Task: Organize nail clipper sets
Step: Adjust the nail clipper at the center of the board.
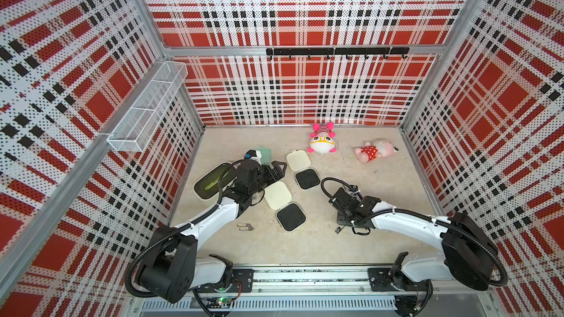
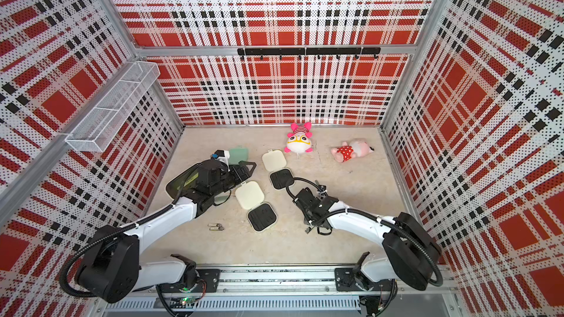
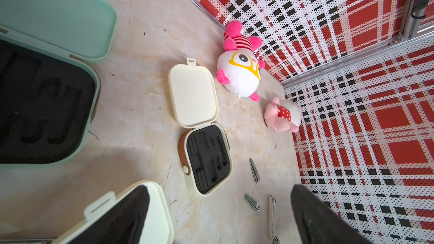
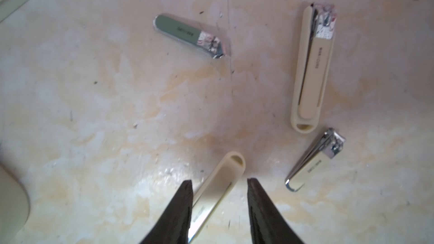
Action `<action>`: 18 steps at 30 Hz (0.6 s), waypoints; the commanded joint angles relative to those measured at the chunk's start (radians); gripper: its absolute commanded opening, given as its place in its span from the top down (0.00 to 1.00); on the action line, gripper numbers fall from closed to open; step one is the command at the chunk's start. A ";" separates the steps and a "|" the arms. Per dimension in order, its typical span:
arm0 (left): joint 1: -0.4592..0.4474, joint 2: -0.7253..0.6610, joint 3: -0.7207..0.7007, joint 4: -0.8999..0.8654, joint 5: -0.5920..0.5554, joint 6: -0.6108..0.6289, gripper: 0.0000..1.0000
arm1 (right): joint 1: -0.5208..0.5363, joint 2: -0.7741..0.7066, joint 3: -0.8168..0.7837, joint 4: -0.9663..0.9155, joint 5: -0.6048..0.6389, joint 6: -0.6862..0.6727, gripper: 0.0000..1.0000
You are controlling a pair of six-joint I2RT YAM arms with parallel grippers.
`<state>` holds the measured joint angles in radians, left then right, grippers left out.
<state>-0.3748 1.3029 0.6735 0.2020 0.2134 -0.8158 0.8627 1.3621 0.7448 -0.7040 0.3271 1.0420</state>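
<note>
White arm links, black joint housings, corrugated black cables.

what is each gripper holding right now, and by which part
Nothing is gripped yet. The right gripper straddles a cream clipper near its rounded end, jaws open and not closed on it. The left gripper is open and empty.
</note>
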 commanded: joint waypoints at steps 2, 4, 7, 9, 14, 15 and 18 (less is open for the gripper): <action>-0.004 0.009 0.011 0.020 0.005 -0.001 0.02 | 0.104 -0.033 0.019 -0.130 0.013 0.090 0.67; -0.004 0.013 0.019 0.017 0.005 0.003 0.02 | 0.147 -0.046 0.007 -0.156 0.012 0.135 0.73; -0.004 0.015 0.030 0.007 0.002 0.011 0.02 | 0.193 -0.073 -0.033 -0.155 -0.010 0.184 0.81; -0.006 0.012 0.031 0.006 0.001 0.011 0.02 | 0.205 -0.084 -0.066 -0.120 -0.037 0.193 0.86; -0.004 0.012 0.017 0.007 0.000 0.010 0.02 | 0.208 -0.069 -0.114 -0.020 -0.076 0.186 0.91; -0.003 0.010 0.013 0.008 -0.001 0.009 0.02 | 0.207 -0.056 -0.113 -0.012 -0.076 0.186 0.91; -0.003 0.004 0.002 0.014 -0.002 0.004 0.02 | 0.208 -0.023 -0.107 0.001 -0.070 0.181 0.91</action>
<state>-0.3767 1.3113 0.6750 0.2016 0.2123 -0.8150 1.0649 1.3170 0.6296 -0.7403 0.2546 1.1984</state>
